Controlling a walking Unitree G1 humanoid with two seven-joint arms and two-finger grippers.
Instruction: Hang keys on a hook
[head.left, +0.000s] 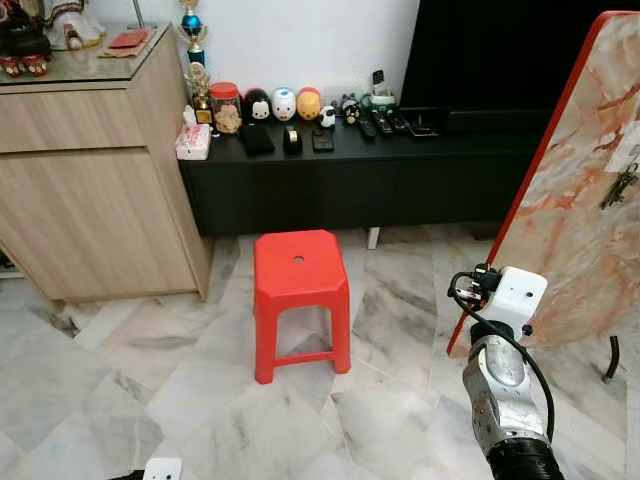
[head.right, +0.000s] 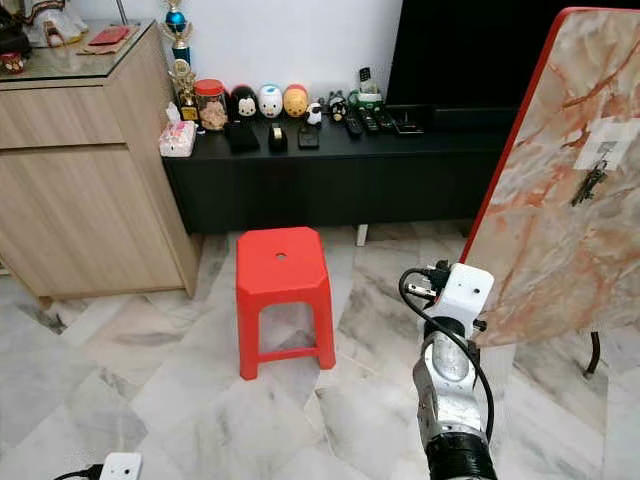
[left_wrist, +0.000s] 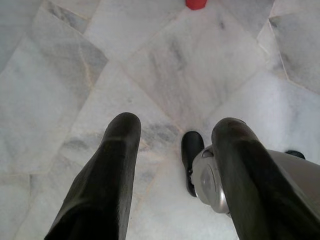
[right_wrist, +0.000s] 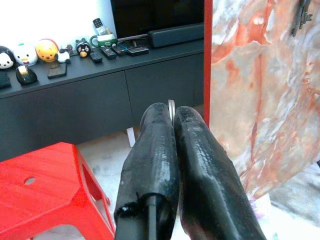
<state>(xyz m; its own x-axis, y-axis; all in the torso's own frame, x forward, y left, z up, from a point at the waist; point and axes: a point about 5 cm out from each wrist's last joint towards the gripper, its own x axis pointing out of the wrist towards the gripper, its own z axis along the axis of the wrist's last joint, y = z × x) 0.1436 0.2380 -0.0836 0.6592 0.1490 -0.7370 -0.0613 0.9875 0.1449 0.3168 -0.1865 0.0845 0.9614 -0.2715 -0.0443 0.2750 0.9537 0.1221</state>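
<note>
The left claw hangs low over the pale marble floor, fingers spread wide and empty, at the bottom of the left wrist view. The right claw, centre of the right wrist view, is pressed almost shut on a thin sliver of metal that peeks up between the fingertips; it appears to be a key ring, though too little shows to be sure. In the head views the right arm rises at lower right, aimed toward the tilted red-edged marble panel along the right edge. Left of it, at mid-frame, stands a red stool. High on the panel, at upper right, a dark bunch of keys dangles from a hook on a white patch, its long axis slanted, tip pointing down and to the left. Farthest back, a black worktop carries figurines and remotes.

The step in hand looks like the carry toward the hook. The next move likely calls for lifting the claw to the white patch and slipping the ring over the hook.
</note>
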